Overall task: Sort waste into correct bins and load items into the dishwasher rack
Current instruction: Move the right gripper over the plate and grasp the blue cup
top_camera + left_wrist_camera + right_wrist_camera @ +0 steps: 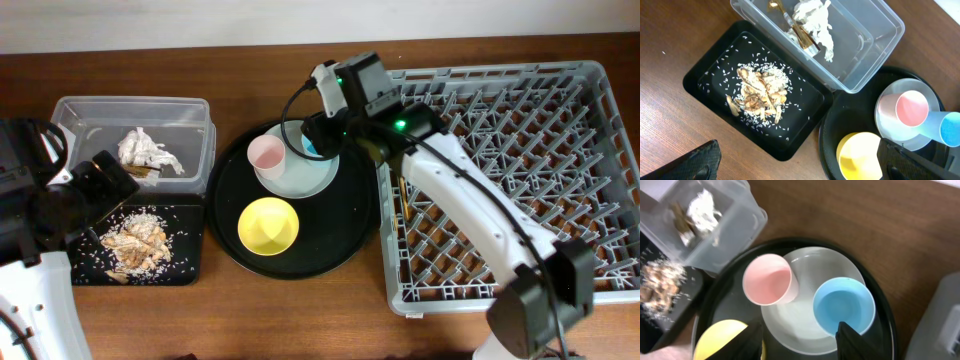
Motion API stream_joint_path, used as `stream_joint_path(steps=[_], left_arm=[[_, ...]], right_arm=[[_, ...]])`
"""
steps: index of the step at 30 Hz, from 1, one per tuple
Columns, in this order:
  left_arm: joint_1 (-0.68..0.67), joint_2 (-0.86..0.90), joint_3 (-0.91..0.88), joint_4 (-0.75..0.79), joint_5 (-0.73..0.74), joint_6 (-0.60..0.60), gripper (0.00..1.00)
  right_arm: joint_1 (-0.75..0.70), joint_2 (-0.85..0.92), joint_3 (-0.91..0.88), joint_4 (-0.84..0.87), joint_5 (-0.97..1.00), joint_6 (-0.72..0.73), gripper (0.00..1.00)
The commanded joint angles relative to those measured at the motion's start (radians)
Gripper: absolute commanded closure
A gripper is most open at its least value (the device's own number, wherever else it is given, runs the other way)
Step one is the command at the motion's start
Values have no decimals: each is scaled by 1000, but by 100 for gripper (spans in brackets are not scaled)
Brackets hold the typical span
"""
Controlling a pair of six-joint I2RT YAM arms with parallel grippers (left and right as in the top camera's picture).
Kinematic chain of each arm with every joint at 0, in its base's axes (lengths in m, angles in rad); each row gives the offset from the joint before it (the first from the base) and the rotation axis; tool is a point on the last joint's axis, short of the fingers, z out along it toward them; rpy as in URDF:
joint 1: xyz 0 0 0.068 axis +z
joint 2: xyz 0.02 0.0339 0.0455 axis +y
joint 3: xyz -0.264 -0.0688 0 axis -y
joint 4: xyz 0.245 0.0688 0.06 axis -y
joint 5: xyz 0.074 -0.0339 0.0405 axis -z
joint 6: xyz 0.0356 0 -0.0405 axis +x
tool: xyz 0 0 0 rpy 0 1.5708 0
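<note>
The grey dishwasher rack [500,72] fills the right of the table, and we see it bare except for what look like wooden chopsticks [406,208] lying near its left edge. Beside it the round black tray [345,235] carries the dishes not yet loaded: a pale plate [310,182] under the pink cup [267,153] and blue cup [844,305], with the yellow bowl [268,225] alongside. The right gripper [800,335] hovers over the plate with its jaws half open and empty, in our judgement lining up on the blue cup. The left gripper [797,150], wide open and empty, hangs above the bins. The waste looks sorted, with tissue [148,150] and gold wrapper [800,32] in the clear tub [190,110] and food scraps [135,242] in the shallow black tray [185,265].
</note>
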Motion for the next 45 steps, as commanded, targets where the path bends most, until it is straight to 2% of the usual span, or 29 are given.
stream_joint_path(steps=[1,9,14,27,34,36,45], left_arm=[[2,3,9,2,1,-9,1],[2,3,9,2,1,-9,1],[2,3,9,2,0,-9,1],[2,3,9,2,0,-9,1],[2,3,9,2,0,-9,0],[2,3,9,2,0,-9,1],[2,3,9,2,0,-9,1]], right_arm=[[-5,82,-5,13,-8,-73,55],[-5,229,-5,73,-9,-96,59],[-4,245,-6,58,-9,-103,75],[-4,247,-8,-25,-8,-103,74],[-4,247,-8,-16,-8,-283,73],[-4,247,-8,-6,-9,-320,70],[25,248,-8,13,-9,-331,69]])
